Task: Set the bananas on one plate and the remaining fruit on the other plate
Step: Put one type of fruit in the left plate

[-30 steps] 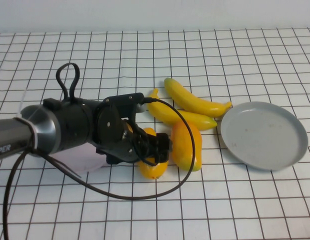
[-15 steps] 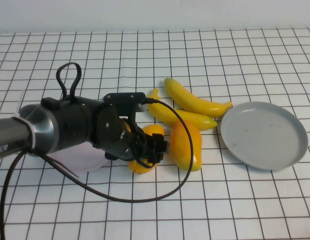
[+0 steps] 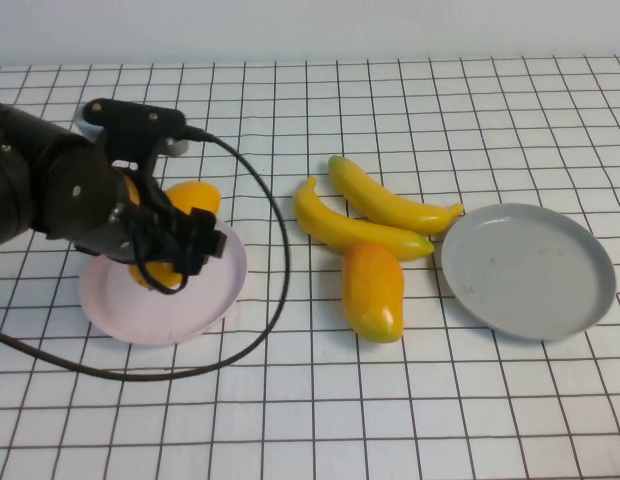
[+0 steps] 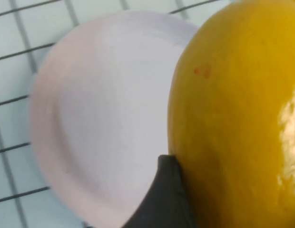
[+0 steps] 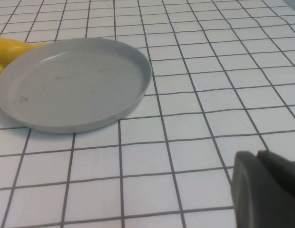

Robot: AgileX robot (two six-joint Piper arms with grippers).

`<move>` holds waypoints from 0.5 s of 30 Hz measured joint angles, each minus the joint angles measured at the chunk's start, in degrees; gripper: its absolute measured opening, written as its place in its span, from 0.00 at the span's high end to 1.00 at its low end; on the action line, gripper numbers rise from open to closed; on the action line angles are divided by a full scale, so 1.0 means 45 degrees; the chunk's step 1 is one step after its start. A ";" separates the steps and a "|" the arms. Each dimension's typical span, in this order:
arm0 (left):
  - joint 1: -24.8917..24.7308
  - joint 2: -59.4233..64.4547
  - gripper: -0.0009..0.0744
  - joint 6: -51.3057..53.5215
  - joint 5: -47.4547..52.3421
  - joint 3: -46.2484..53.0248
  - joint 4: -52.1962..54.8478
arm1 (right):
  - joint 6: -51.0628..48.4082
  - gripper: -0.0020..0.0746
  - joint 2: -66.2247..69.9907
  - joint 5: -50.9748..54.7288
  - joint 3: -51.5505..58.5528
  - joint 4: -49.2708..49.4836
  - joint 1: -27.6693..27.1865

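Two grippers over gridded white tabletop (image 3: 390,420): left gripper (image 3: 170,245) fingers pinching mango (image 3: 180,205); right gripper (image 5: 264,190) fingers pressed together.

Bananas: two (image 3: 385,205) (image 3: 355,228), lying left of the grey plate (image 3: 528,270). Mangoes: two, one (image 3: 372,289) left of the grey plate, one (image 3: 175,225) over the pink plate (image 3: 150,310). Plates: two. Grippers: left gripper (image 3: 180,245) clamped on a mango; right gripper (image 5: 264,190) near the grey plate.
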 joint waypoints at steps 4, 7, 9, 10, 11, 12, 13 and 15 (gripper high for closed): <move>0.1041 0.0455 0.27 0.0000 -0.0297 0.0440 0.0703 | 0.0000 0.99 0.0000 0.0000 0.0000 0.0000 0.0000; 0.1397 0.1006 0.25 -0.0193 -0.0708 0.0588 0.0719 | 0.0000 0.99 0.0000 0.0000 0.0000 0.0000 0.0000; 0.1526 0.1358 0.22 -0.0435 -0.0940 0.0588 0.0719 | 0.0000 0.99 0.0000 0.0000 0.0000 0.0000 0.0000; 0.1549 0.1529 0.21 -0.0536 -0.1042 0.0588 0.0733 | 0.0000 0.99 0.0000 0.0000 0.0000 0.0000 0.0000; 0.1553 0.1690 0.20 -0.0613 -0.1131 0.0588 0.0733 | 0.0000 0.99 0.0000 0.0000 0.0000 0.0000 0.0000; 0.1578 0.1800 0.20 -0.0645 -0.1155 0.0588 0.0733 | 0.0000 0.99 0.0000 0.0000 0.0000 0.0000 0.0000; 0.1576 0.1892 0.20 -0.0696 -0.1192 0.0588 0.0733 | 0.0000 0.99 0.0000 0.0000 0.0000 0.0000 0.0000; 0.1576 0.2011 0.20 -0.0722 -0.1243 0.0588 0.0810 | 0.0000 0.99 0.0000 0.0000 0.0000 0.0000 0.0000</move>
